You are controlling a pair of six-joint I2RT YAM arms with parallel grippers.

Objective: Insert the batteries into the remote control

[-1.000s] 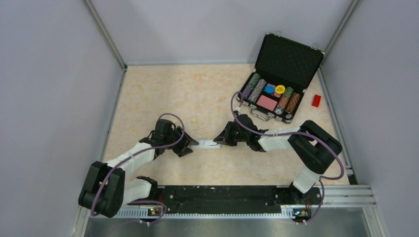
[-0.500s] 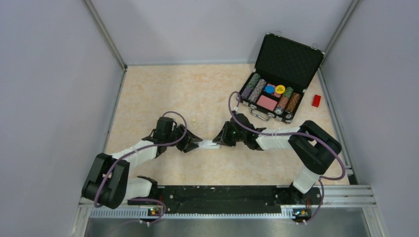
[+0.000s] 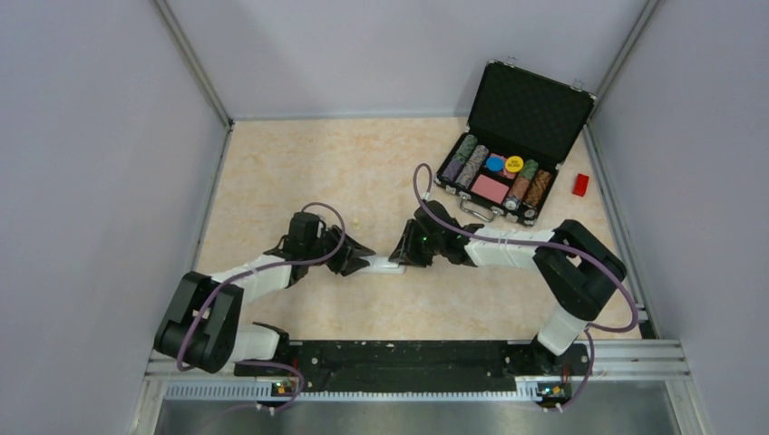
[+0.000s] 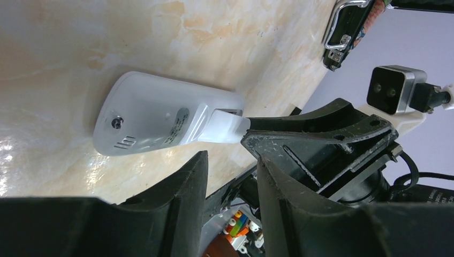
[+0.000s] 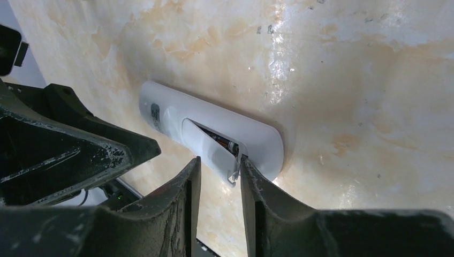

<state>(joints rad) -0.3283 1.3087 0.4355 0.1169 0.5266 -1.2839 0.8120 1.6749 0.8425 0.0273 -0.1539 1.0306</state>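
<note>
The white remote control (image 3: 380, 265) lies back side up on the table between my two grippers. In the right wrist view the remote control (image 5: 257, 136) has its white cover (image 5: 206, 144) tilted up over the compartment. One dark battery (image 5: 226, 144) shows inside; the other is hidden. My right gripper (image 5: 219, 161) is narrowly open, and the cover's clip end sits between its tips, against the right finger. My left gripper (image 4: 231, 158) is open and empty, just short of the remote control's (image 4: 155, 120) other end. In the top view the left gripper (image 3: 356, 258) and right gripper (image 3: 400, 256) flank the remote control.
An open black poker chip case (image 3: 544, 109) stands at the back right with a red block (image 3: 580, 184) beside it. A small cream peg (image 3: 356, 221) lies just behind the left gripper. Walls enclose the table on three sides.
The left gripper has swung forward and closer to the remote's left end. The right gripper has stayed at the remote's right end. The remote stays in place.
</note>
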